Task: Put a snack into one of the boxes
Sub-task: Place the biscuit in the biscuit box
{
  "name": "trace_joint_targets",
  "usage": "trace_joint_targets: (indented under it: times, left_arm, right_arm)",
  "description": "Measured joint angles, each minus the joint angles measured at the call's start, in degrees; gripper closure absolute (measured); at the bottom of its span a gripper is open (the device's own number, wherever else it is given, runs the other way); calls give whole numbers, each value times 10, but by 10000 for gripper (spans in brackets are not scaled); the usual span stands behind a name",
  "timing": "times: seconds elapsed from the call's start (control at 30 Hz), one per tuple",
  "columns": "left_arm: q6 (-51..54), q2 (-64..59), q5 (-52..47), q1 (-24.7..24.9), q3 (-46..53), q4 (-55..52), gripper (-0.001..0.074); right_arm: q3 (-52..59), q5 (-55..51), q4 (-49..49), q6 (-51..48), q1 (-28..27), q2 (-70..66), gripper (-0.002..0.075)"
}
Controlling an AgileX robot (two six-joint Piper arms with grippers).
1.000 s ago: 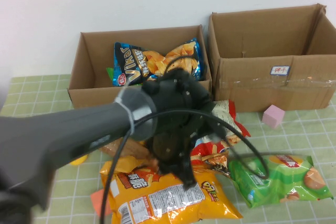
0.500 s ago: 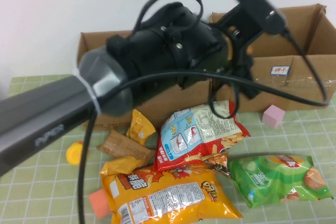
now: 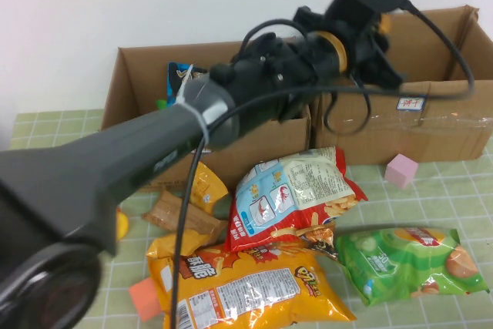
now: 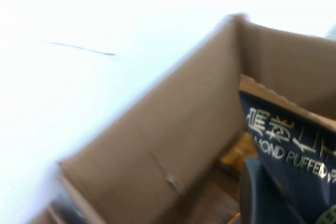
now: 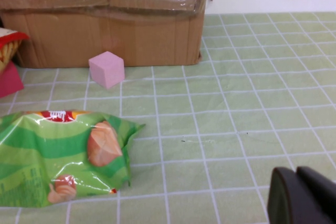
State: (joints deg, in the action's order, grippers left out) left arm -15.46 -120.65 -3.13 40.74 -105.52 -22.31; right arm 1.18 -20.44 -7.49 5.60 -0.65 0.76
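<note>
Nothing of the task is done yet as we judge it: the green crisp bag (image 3: 412, 263) lies on the table, well apart from the lower box (image 3: 131, 132). The left gripper (image 4: 265, 190), raised over the boxes, seems clamped on a dark blue bag (image 4: 294, 145); the right gripper (image 5: 302, 195) hangs closed and empty near the green bag. We count two boxes, counting the taller taped box (image 3: 431, 132), one green bag and one pink cube (image 3: 400, 170).

high cam: raised, robot's side, angled down at table (image 3: 46, 132).
left wrist cam: close inside box.
right wrist cam: low, near table.
shared: green bag (image 3: 412, 263) (image 5: 58, 153), high + right wrist.
</note>
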Motion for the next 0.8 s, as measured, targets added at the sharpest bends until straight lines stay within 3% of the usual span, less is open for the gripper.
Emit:
trace_joint_targets:
  times: [0.3, 0.53, 0.6, 0.73, 0.8]
  left_arm:
    - [-37, -142, -67, -30, -199, 0, 545]
    - [-38, -189, -151, -33, -254, 16, 274]
    - [-39, -189, -187, -33, -262, 20, 237]
    - [-22, -166, -278, -33, -281, 25, 238]
    - [1, -143, -324, -33, -286, 28, 280]
  right_arm:
    - [0, 0, 0, 0, 0, 0, 728]
    - [0, 0, 1, 0, 0, 0, 728]
    - [0, 0, 1, 0, 0, 0, 728]
    - [0, 0, 3, 4, 0, 0, 728]
    - [0, 4, 33, 28, 0, 0, 728]
